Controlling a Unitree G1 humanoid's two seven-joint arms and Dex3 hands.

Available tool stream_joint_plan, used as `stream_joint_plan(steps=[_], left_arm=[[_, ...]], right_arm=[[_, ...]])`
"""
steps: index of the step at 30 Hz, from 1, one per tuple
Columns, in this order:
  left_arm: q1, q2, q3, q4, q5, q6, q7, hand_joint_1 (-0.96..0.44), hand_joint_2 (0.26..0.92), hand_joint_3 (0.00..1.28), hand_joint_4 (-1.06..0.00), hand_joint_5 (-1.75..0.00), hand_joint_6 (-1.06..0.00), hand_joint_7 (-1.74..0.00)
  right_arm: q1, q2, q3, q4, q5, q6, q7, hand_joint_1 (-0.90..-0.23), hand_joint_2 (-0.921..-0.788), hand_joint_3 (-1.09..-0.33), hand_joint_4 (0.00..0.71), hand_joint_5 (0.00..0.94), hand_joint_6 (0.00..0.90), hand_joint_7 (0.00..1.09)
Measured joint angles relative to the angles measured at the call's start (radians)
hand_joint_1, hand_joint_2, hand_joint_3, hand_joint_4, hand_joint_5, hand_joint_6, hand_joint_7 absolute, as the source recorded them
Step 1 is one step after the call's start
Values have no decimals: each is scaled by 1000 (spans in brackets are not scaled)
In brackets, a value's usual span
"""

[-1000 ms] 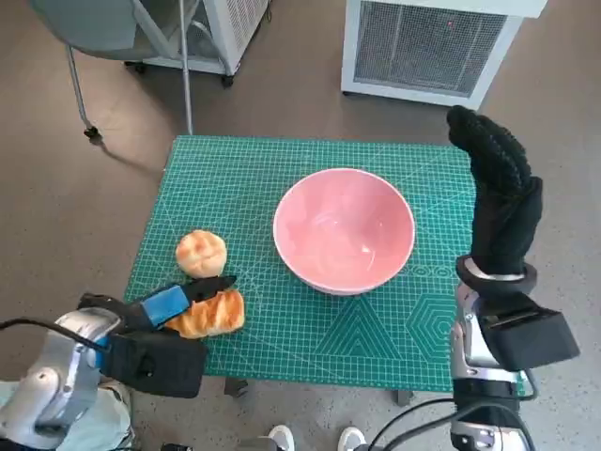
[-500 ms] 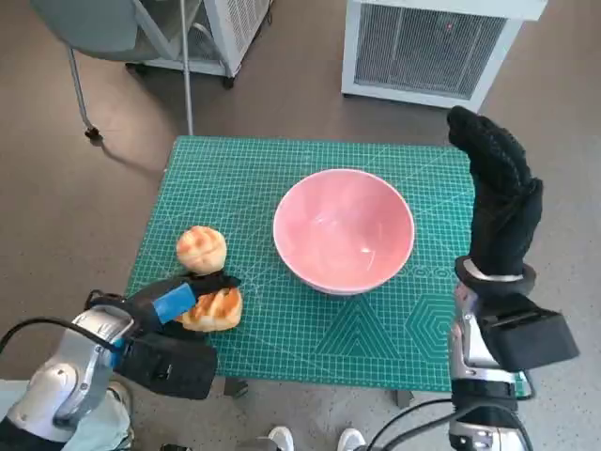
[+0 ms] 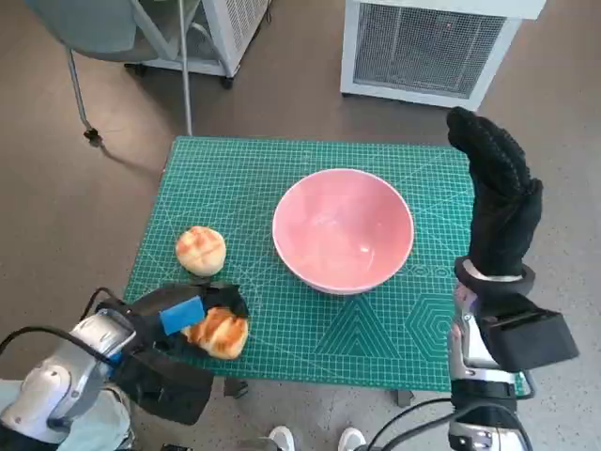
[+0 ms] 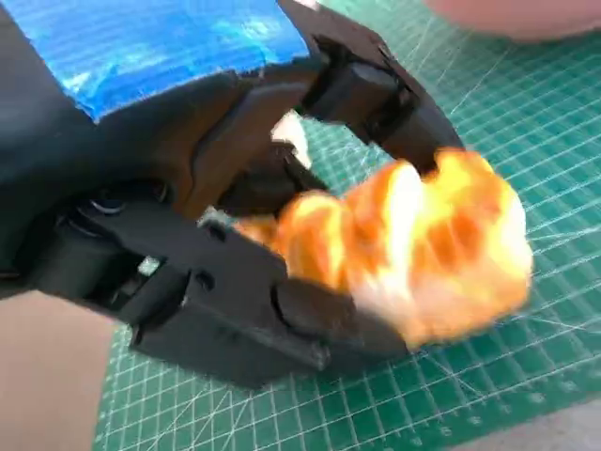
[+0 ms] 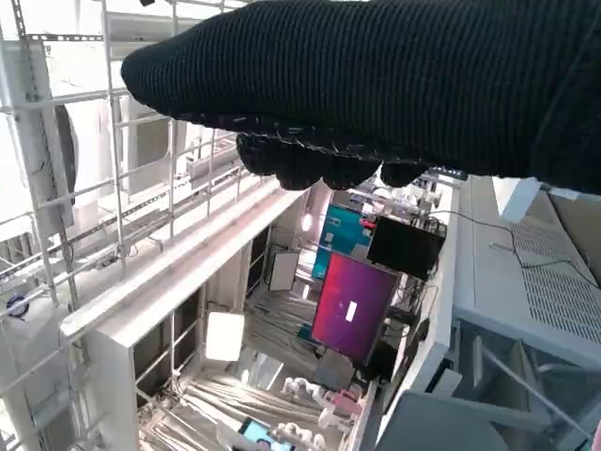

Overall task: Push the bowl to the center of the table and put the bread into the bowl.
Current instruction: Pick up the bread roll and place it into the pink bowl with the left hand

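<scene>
Head view: round bun (image 3: 201, 251) lies just beyond left hand (image 3: 192, 315), pink bowl (image 3: 343, 230) mid-mat (image 3: 235, 178) between both hands, right hand (image 3: 498, 202) upright, flat, holding nothing; left wrist view: fingers (image 4: 310, 315) clamp golden, ridged bread (image 4: 413, 249) above mat.

Left hand (image 3: 192, 315): black, angular moulded segments, with bright blue tape across its back, the tape edge ragged. Left forearm (image 3: 56, 381): pale grey shell; 1 black cable loops beside it. Right hand (image 3: 498, 202): black knitted glove ending at a pale cuff. Right forearm (image 3: 484, 352): pale, carrying a black box, possibly a camera housing.
</scene>
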Motion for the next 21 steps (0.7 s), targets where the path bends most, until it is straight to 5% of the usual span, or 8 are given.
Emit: stream_joint_plan(steps=[4,6,17,21], left_arm=[[-6,-10,60,-57,-59,9,-12,1,654,627,-624,-1364,-527,-1346],[-20,-16,89,-85,-89,15,-16,1,677,590,-622,-1375,-520,-1320],[-231,-104,169,-189,-190,93,-31,1,884,156,-690,-1215,-578,-1188],[-325,-156,166,-192,-189,112,-16,1,907,98,-704,-1202,-598,-1155]], right_arm=[[1,0,0,0,1,0,0,-502,-921,-789,301,4,-1,665],[1,0,-1,0,5,0,0,-502,-921,-789,301,4,-1,663],[1,-2,-3,4,17,-2,0,-499,-921,-789,302,4,-1,661],[1,-4,-5,8,17,-6,0,-498,-921,-789,302,4,-1,661]])
